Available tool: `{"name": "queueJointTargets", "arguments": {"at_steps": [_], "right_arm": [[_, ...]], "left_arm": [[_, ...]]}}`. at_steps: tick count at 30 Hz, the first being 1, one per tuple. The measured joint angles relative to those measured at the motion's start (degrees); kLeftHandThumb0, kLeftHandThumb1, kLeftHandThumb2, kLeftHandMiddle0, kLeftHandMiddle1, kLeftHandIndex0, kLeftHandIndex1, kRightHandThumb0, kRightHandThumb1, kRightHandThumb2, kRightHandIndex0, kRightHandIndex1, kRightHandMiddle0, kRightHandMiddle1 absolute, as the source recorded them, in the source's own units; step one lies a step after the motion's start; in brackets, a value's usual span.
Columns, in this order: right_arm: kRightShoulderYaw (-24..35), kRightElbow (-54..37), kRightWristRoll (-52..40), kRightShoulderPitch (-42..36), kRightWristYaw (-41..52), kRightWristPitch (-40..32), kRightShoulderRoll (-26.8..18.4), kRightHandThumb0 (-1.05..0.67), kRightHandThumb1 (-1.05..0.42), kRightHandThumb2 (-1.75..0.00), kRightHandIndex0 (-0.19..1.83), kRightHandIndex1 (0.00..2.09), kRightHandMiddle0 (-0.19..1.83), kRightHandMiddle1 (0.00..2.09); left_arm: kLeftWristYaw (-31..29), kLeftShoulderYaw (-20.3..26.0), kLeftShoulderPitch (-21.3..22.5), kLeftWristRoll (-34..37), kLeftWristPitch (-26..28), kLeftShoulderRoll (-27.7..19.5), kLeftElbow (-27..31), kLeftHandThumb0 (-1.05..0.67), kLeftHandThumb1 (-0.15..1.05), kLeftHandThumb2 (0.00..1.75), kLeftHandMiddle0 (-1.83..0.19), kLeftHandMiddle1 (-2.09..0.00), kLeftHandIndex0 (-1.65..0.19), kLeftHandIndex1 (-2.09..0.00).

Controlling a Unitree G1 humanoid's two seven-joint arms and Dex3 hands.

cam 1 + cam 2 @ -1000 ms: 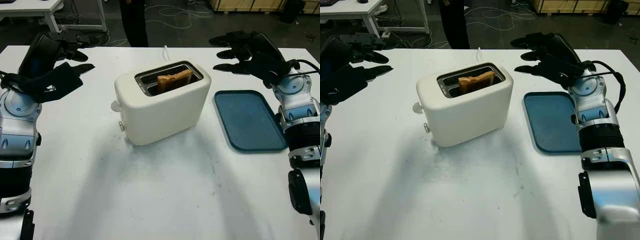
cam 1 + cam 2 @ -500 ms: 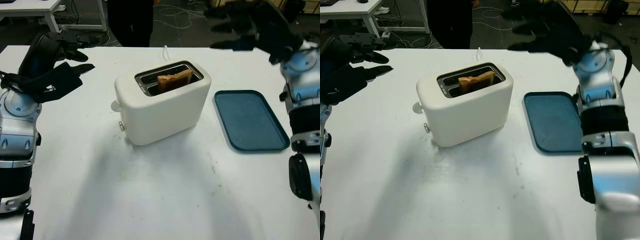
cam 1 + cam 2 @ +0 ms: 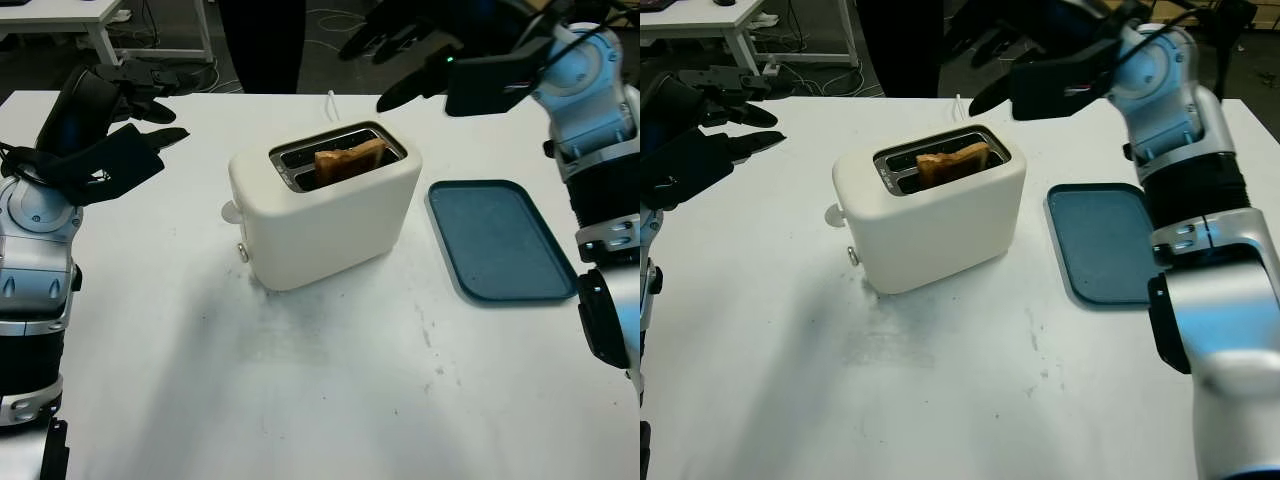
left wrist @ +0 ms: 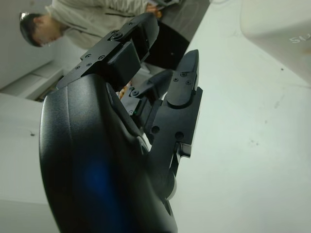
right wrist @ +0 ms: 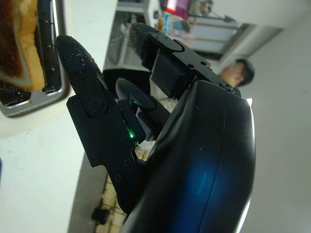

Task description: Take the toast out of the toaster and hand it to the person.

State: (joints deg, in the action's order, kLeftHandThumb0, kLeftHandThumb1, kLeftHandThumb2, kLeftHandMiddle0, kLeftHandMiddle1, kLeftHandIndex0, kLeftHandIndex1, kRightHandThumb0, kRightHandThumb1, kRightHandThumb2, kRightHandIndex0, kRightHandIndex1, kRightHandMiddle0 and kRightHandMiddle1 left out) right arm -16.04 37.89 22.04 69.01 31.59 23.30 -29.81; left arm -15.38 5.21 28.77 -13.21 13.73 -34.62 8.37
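Brown toast (image 3: 349, 160) sticks up out of a slot in the cream toaster (image 3: 325, 205) on the white table (image 3: 300, 390). The right hand (image 3: 425, 45) is open, up in the air behind the toaster. The left hand (image 3: 115, 125) is open too, off to the toaster's left side. A blue tray (image 3: 500, 240) lies beside the toaster.

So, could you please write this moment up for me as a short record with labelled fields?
toaster: white toaster at the table's middle
toast: one slice standing in a slot, top edge showing, not grasped
right hand: open, raised over the table's far edge, behind and right of the toaster, touching nothing
left hand: open, held above the table's left side
tray: blue tray to the right of the toaster, nothing on it
person: dark-clothed person standing beyond the table's far edge
table: white table
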Motion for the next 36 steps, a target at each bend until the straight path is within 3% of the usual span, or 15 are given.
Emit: {"name": "queueJointTargets", "arguments": {"at_steps": [7, 36], "right_arm": [[-2.6, 1.6, 2.1, 0.3, 0.0, 0.0, 2.3, -0.48, -0.64, 0.00, 0.96, 0.17, 0.93, 0.04], [-7.5, 8.7, 8.0, 0.2, -1.2, 2.0, 3.1, -0.46, -0.69, -0.01, 0.92, 0.30, 0.89, 0.00]], "left_arm": [[-0.1, 0.0, 0.0, 0.0, 0.3, 0.1, 0.0, -0.19, 0.92, 0.01, -0.59, -0.64, -0.81, -0.01], [-0.4, 0.0, 0.0, 1.0, 0.4, 0.6, 0.5, -0.18, 0.92, 0.01, -0.59, -0.69, -0.81, -0.01]]}}
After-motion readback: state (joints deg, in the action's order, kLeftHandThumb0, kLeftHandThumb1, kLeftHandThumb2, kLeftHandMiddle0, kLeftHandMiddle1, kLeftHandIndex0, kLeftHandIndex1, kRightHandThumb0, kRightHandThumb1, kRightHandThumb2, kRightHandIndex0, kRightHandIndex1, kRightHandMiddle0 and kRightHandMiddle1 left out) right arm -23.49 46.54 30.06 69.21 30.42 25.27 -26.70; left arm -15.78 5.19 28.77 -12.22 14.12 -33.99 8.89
